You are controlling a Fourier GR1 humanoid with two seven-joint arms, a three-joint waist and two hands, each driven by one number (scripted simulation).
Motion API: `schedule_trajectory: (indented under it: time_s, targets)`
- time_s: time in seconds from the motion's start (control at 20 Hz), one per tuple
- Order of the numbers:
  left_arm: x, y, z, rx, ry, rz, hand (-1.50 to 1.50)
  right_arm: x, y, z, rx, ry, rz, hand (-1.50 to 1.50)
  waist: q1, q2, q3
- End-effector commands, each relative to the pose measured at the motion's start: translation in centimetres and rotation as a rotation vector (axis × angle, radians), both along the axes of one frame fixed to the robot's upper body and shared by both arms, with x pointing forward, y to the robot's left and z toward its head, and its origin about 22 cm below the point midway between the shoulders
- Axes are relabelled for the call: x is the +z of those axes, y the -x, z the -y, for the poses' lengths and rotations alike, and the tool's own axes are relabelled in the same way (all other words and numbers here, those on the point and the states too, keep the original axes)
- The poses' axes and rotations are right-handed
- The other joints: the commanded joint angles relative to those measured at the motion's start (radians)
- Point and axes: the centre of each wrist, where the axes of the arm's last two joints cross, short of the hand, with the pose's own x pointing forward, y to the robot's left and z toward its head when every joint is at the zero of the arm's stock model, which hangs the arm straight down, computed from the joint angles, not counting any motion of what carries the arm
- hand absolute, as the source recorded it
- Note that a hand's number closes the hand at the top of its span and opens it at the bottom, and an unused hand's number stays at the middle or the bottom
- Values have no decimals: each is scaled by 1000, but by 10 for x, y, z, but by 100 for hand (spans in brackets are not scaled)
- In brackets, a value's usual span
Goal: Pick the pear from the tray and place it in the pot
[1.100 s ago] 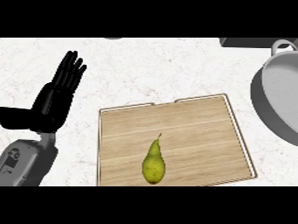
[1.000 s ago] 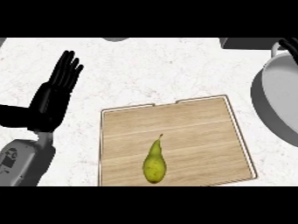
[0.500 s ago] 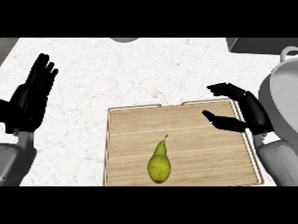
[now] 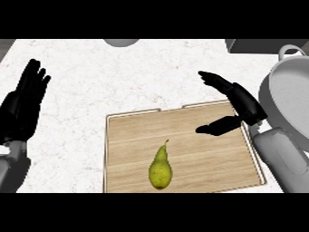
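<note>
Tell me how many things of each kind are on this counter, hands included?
Pear: 1
Tray: 1
Pot: 1
Hands: 2, the left hand and the right hand
Grey things cut off at the top edge: 2, a round one and a dark one
Total: 7

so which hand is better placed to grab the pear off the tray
Right. The open black right hand hangs at the wooden tray's far right corner, between the yellow-green pear and the grey metal pot. The left hand rests open off the tray's left.

Bright, even light with no glare; a faint shadow under the pear (image 4: 160,166), edges undistorted
</note>
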Motion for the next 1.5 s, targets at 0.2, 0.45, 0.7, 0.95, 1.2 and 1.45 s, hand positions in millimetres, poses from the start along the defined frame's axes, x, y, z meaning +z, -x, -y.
schedule_trajectory:
  time_s: [0.2, 0.45, 0.7, 0.95, 1.2, 1.45]
  targets:
    - [4, -2, 6, 5, -8, 0, 0, 54, -12, -52, 337, 348, -208, -150, 5, -3, -2]
    - [8, -4, 2, 7, -7, 10, 0, 85, -18, -73, 466, 541, -275, -150, -4, -1, -1]
    - [16, 8, -2, 28, 10, 17, 0, 63, 5, -122, 537, 603, -368, -150, -6, -2, 0]
    - [6, -8, 1, 31, 25, -7, 0, 62, -1, -136, 542, 586, -411, -150, -10, 2, 0]
    - [6, 7, 3, 17, -1, -9, 0, 66, 13, -137, 525, 611, -420, -150, -9, 0, 0]
    - [-6, 2, -6, 17, 17, -4, 0, 45, 32, -156, 493, 723, -437, -150, -11, 0, 0]
